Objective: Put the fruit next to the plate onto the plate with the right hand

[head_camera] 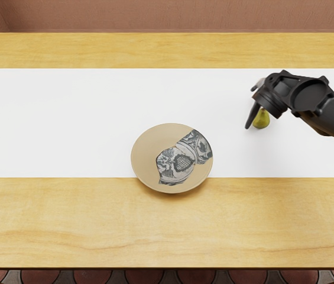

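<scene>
A small yellow-green pear [262, 120] stands on the white runner, well to the right of the plate. The tan plate [149, 148], part of it patterned in blue and white, lies near the middle of the table. My right hand [256, 113] comes in from the right edge and hangs over the pear, covering its top and right side. One dark finger [251, 116] points down along the pear's left side. Whether the fingers press on the fruit cannot be told from here. The left arm does not show.
A white runner [66, 118] crosses the wooden table [155, 225] from left to right. A reddish wall runs along the far edge.
</scene>
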Controlling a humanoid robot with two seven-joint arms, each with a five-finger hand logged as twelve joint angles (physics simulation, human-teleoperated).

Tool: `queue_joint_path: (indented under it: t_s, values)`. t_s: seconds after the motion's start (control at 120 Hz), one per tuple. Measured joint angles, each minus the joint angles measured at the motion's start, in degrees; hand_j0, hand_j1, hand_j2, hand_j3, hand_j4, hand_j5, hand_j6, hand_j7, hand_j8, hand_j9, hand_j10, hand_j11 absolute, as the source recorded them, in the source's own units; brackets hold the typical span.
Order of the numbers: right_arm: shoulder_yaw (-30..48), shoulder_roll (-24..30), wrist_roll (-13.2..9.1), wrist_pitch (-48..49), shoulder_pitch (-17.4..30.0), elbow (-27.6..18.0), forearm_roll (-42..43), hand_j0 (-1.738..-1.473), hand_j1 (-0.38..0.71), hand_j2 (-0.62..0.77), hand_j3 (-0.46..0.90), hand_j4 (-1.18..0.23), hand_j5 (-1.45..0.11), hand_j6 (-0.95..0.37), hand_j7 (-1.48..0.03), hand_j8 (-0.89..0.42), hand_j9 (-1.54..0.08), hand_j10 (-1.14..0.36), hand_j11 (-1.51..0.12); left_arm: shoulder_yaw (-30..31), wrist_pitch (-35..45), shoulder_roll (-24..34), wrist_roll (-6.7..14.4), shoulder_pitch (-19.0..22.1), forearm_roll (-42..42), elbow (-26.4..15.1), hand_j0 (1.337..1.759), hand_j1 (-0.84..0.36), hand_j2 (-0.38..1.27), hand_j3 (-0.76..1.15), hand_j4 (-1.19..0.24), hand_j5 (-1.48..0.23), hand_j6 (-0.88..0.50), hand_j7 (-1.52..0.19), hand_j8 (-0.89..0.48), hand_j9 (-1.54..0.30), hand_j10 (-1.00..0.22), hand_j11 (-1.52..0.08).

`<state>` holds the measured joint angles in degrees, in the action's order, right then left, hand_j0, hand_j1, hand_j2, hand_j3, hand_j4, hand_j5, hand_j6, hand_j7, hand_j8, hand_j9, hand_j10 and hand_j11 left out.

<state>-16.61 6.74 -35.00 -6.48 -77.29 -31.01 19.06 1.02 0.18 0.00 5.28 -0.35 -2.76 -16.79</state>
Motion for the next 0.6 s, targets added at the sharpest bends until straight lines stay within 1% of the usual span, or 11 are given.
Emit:
queue_joint_path:
  t_s: [0.442, 0.6]
  values:
    - [-0.4, 1.2, 0.0, 2.1, 0.8, -0.2, 0.1, -1.658, -0.15, -0.03, 0.0, -0.17, -0.21, -0.17, -0.21, -0.17, -0.21, -0.17, -0.21, 0.0, 0.0, 0.0, 0.0, 0.0, 0.0, 0.0, 1.658, 0.35, 0.0, 0.0, 0.0, 0.0, 0.0, 0.0, 0.0, 0.0, 0.0, 0.0]
    - [-0.4, 1.5, 0.0, 2.0, 1.0, -0.2, 0.2, -1.658, -0.12, -0.04, 0.0, -0.19, -0.25, -0.19, -0.25, -0.19, -0.25, -0.19, -0.25, 0.0, 0.0, 0.0, 0.0, 0.0, 0.0, 0.0, 1.658, 0.35, 0.0, 0.0, 0.0, 0.0, 0.0, 0.0, 0.0, 0.0, 0.0, 0.0]
